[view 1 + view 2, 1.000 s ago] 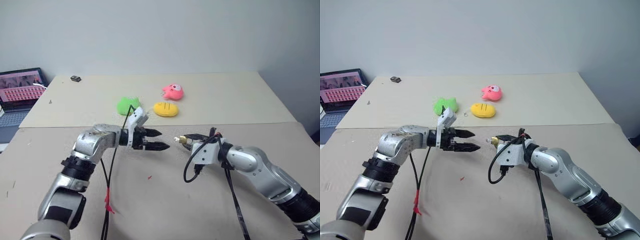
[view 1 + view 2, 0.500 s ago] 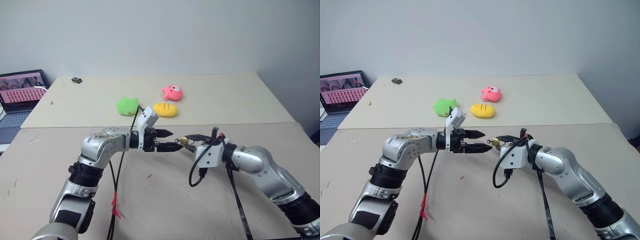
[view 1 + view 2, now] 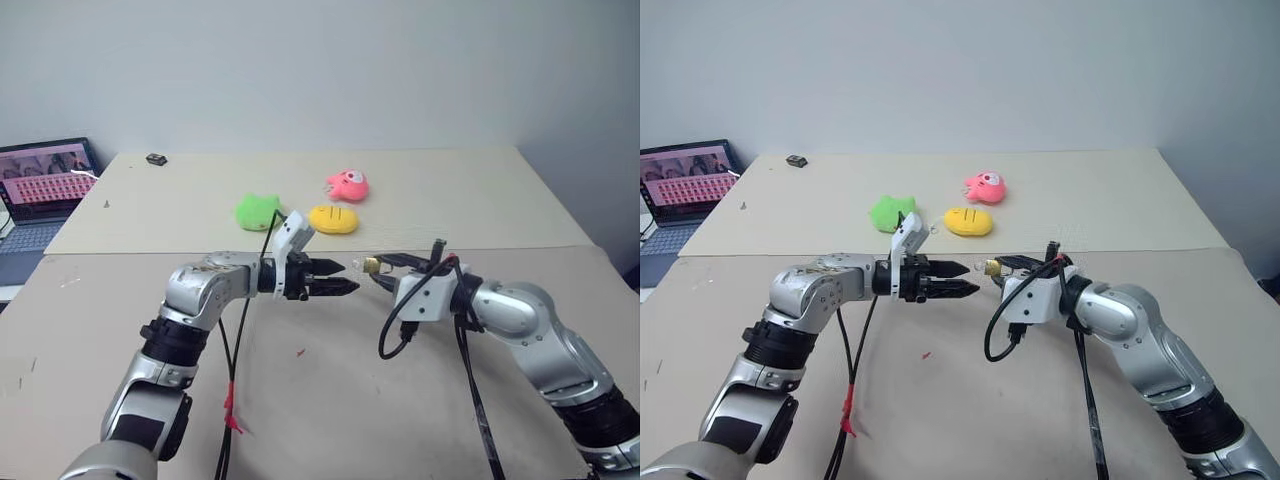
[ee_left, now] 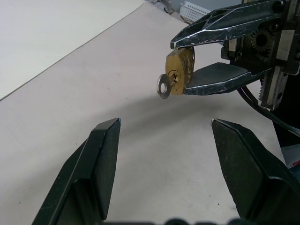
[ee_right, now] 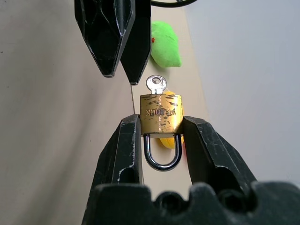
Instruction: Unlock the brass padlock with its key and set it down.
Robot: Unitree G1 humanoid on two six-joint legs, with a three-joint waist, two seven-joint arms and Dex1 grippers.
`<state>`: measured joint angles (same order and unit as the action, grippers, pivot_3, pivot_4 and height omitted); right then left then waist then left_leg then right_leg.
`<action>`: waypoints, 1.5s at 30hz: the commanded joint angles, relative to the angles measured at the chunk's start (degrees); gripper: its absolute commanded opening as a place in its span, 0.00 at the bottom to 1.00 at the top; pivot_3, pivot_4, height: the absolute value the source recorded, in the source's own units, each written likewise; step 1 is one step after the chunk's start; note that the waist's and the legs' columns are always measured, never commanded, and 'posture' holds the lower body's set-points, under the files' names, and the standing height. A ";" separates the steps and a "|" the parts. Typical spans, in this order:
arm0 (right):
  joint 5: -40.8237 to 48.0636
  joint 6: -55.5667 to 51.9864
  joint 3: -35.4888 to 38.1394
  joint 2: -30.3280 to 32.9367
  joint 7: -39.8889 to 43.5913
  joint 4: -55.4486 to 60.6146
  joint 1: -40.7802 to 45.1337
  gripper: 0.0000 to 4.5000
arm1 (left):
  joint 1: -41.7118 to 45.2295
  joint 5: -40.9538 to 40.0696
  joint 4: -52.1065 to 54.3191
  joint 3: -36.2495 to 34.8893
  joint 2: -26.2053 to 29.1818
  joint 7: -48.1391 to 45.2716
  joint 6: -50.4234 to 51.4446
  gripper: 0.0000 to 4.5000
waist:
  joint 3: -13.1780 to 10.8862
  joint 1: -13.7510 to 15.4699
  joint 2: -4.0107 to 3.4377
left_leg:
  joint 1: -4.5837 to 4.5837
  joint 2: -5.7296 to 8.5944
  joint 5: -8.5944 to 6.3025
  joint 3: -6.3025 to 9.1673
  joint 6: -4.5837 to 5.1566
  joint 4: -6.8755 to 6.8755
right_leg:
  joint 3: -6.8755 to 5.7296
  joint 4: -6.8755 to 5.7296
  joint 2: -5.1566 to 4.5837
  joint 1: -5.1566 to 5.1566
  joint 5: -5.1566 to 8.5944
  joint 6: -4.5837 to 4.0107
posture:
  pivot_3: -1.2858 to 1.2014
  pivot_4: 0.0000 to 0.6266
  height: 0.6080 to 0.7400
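1. Brass, small and squarish, the gold-coloured padlock (image 5: 161,114) with its thin silver U-shaped shackle is clamped by its sides between the two black fingers of the right gripper (image 5: 161,136), held in the air above the beige table (image 3: 330,400) near its middle.
2. Its small silver key (image 4: 165,86) sits in the keyway at the far end of the lock body, round bow sticking out towards the left gripper (image 3: 340,278).
3. Seen from the right wrist, the shackle hangs at 6 o'clock from the body and looks seated on both legs, so the lock appears to be locked (the turn of the key is, in my judgement, not yet done).
4. Left gripper: its black fingers stand apart with nothing between them, tips just short of the key bow, which lies at about 3 o'clock from them in the head view.
5. Done so far, as far as can be seen: lock lifted, key inserted, left gripper lined up. Left to do: pinch the bow, turn it, free the shackle, set the padlock on the table.
6. Well beyond, at about 12 o'clock from the grippers, lie a green plush toy (image 3: 256,210), a yellow oval plush toy (image 3: 332,218) and a pink plush toy (image 3: 347,184).
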<state>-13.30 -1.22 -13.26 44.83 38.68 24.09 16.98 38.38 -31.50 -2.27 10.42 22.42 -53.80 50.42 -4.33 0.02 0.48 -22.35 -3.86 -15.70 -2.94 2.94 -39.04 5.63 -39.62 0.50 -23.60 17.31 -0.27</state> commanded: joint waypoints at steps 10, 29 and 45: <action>0.47 -1.67 3.79 -0.46 2.01 4.28 -1.21 0.20 | 3.71 -0.36 -2.15 -1.73 -1.75 -1.71 -1.92 0.31 | 0.00 0.06 0.00 | 0.01 0.00 -0.01 0.02 0.01 0.05 | 0.00 0.18 0.00 0.12 0.00 0.00 | 0.52 0.24 0.36; 0.04 -2.58 4.38 -1.23 2.71 4.64 -1.43 0.20 | 5.04 0.19 -4.79 -1.31 -2.30 -2.79 -3.29 0.02 | 0.00 0.12 0.00 | 0.04 0.01 -0.01 0.04 0.01 0.06 | 0.00 0.39 0.00 0.20 -0.01 -0.01 | 0.52 0.24 0.36; 0.17 -5.23 4.81 -2.45 3.47 6.77 -1.95 0.20 | 4.65 14.98 -8.87 6.96 0.88 -7.67 -25.71 0.02 | -0.01 0.29 -0.01 | 0.06 0.03 0.00 0.07 0.01 0.07 | 0.00 0.51 0.00 0.26 -0.01 -0.01 | 0.52 0.24 0.36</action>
<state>-13.94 -6.80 -10.50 42.97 42.75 27.28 14.29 42.31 -21.22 -8.87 16.68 22.43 -62.48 29.75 -4.34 0.32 0.47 -22.30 -3.83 -15.71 -2.87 2.95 -38.97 5.63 -39.09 0.50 -23.34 17.30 -0.28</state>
